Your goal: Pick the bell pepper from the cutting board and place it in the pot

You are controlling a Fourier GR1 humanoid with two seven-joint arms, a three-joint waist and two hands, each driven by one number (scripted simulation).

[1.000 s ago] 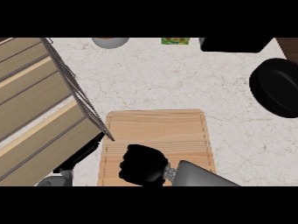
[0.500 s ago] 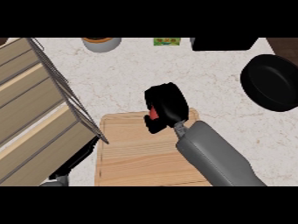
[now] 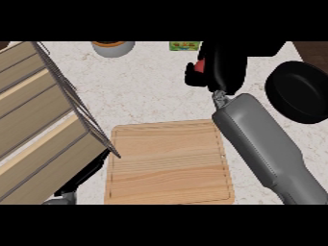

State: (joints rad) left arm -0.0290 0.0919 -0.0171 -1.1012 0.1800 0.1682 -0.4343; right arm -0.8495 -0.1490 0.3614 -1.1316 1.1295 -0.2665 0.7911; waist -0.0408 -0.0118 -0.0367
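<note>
My right hand (image 3: 224,67) is raised over the counter beyond the wooden cutting board (image 3: 169,163), its fingers curled round the red bell pepper (image 3: 201,65). Only a sliver of the pepper shows at the hand's left side. The black pot (image 3: 303,91) stands to the right of the hand, a short way off. The grey right forearm (image 3: 262,144) runs down along the board's right edge. At the lower left, a dark shape and a grey piece (image 3: 58,200) of my left arm peek out under the wooden rack; the hand itself is hidden.
A slatted wooden rack (image 3: 31,120) fills the left side and overhangs the board's left corner. At the counter's far edge stand a grey bowl with orange contents (image 3: 114,47) and a small green item (image 3: 183,46).
The right hand has lifted the pepper off the board and carried it away and to the right, nearer the pot. The view has shifted with it.
</note>
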